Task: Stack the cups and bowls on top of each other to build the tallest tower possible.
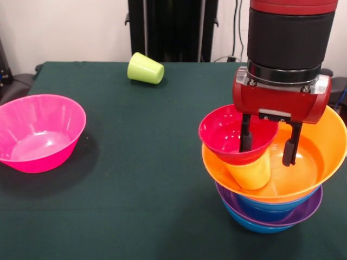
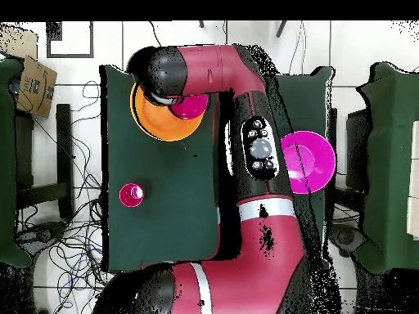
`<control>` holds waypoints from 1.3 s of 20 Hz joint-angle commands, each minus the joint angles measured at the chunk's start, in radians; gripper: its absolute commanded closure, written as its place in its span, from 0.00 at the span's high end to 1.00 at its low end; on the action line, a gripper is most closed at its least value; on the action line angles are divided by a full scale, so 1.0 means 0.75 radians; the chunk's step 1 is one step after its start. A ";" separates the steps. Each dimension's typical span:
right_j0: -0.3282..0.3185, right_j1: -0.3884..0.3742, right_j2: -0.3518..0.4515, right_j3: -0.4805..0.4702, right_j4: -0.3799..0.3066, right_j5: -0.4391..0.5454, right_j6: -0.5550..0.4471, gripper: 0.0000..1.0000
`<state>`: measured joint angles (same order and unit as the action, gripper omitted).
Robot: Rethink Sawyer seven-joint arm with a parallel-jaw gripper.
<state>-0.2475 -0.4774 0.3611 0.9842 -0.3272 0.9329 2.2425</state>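
The tower [image 1: 271, 208] stands at the front right: blue, purple and blue bowls lowest, then the wide orange bowl [image 1: 317, 168]. A yellow cup [image 1: 252, 174] sits in the orange bowl, and the small red bowl [image 1: 225, 135] rests tilted on the cup. My gripper [image 1: 267, 156] is open and hangs over the tower. One finger [image 1: 245, 135] is inside the red bowl and the other is outside its right wall. A lime green cup [image 1: 145, 69] lies on its side at the far edge. The large pink bowl [image 1: 40, 132] sits alone at the left.
In the overhead view my arm covers the gripper and much of the green cloth; the orange bowl [image 2: 155, 123] and the pink bowl [image 2: 311, 159] show beside it. A small reddish cup [image 2: 131, 195] stands alone on the cloth there. It does not show in the front view.
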 commanded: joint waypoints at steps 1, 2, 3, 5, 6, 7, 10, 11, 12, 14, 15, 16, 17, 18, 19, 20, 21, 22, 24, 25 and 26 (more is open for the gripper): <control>-0.010 0.018 -0.022 0.011 -0.030 0.094 -0.097 1.00; -0.007 0.014 -0.023 0.017 -0.027 0.093 -0.088 1.00; -0.006 0.008 -0.025 0.029 -0.025 0.087 -0.083 1.00; -0.002 -0.013 -0.032 0.068 -0.018 0.075 -0.061 1.00; 0.004 -0.030 -0.038 0.096 -0.012 0.070 -0.041 1.00; 0.006 -0.039 -0.039 0.108 -0.008 0.070 -0.034 1.00; 0.014 -0.058 -0.045 0.128 0.005 0.075 -0.012 1.00; 0.015 -0.058 -0.045 0.129 0.007 0.074 -0.010 1.00; 0.018 -0.058 -0.046 0.127 0.009 0.076 -0.005 1.00; 0.021 -0.063 -0.049 0.140 0.015 0.067 0.003 1.00; 0.023 -0.065 -0.051 0.143 0.016 0.065 0.004 1.00; 0.026 -0.068 -0.053 0.146 0.021 0.067 0.009 1.00; 0.028 -0.071 -0.056 0.149 0.024 0.067 0.012 1.00; 0.031 -0.073 -0.058 0.143 0.029 0.077 0.015 1.00; 0.034 -0.076 -0.061 0.145 0.032 0.079 0.017 1.00; 0.038 -0.081 -0.065 0.153 0.036 0.077 0.026 1.00; 0.040 -0.083 -0.068 0.157 0.037 0.073 0.032 1.00; 0.044 -0.088 -0.072 0.164 0.040 0.072 0.037 1.00; 0.048 -0.097 -0.077 0.174 0.048 0.073 0.041 1.00; 0.050 -0.098 -0.079 0.175 0.051 0.073 0.041 1.00; 0.051 -0.099 -0.080 0.174 0.056 0.075 0.041 1.00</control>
<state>-0.2360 -0.5398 0.3140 1.0059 -0.2917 0.9333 2.2425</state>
